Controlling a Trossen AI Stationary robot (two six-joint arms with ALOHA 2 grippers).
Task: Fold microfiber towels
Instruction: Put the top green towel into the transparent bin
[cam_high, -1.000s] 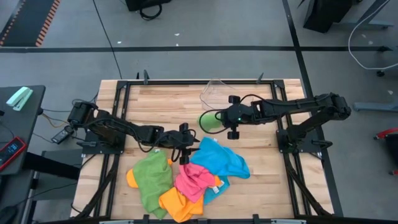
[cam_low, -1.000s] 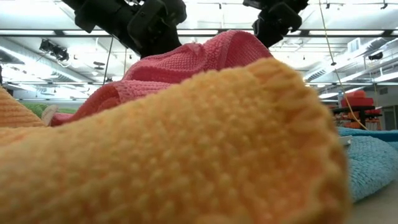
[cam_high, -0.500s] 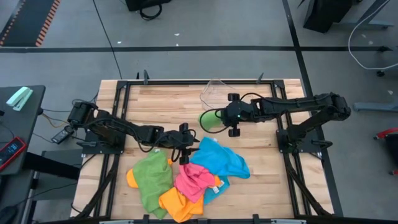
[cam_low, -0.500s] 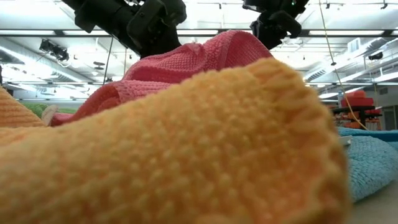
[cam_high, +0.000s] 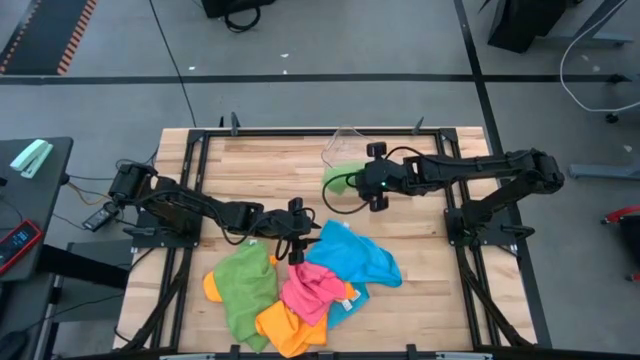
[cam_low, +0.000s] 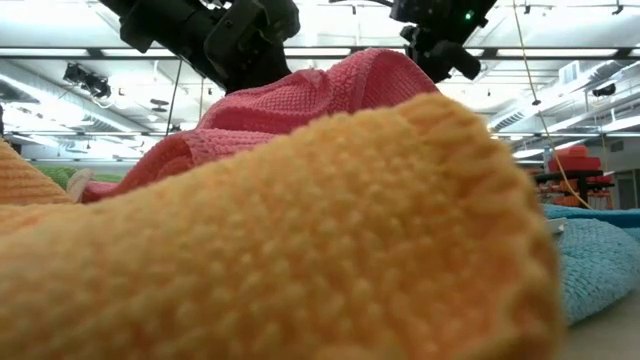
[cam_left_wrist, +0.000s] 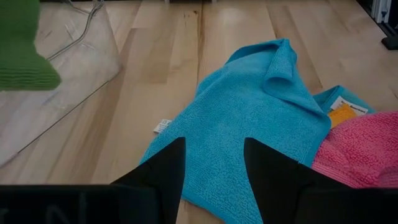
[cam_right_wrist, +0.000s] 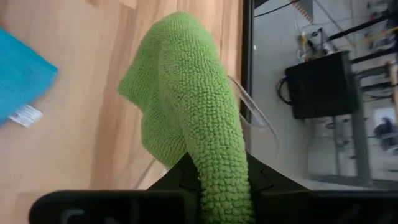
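Note:
A heap of microfiber towels lies at the table's near middle: green, pink, orange and blue. My left gripper stands open just above the blue towel's left edge, with nothing between its fingers. Farther back, my right gripper is shut on a second, folded green towel, held in the air beside the clear plastic tray. In the low view the orange towel fills the foreground and hides the table. My right gripper pinches the folded green towel between its two fingers, at a thick rolled fold of several layers. The fingers slant down from the table's right side. The towel is lifted clear of the table and sticks out past the fingertips as a bunched lump.
The clear tray stands at the far middle, close to the held towel. Bare wood lies between the heap and the tray. A black metal frame runs round the tabletop.
My right gripper has rolled about its own axis and shifted slightly toward the far edge and the tray. The green towel has turned with it and stays clear of the table.

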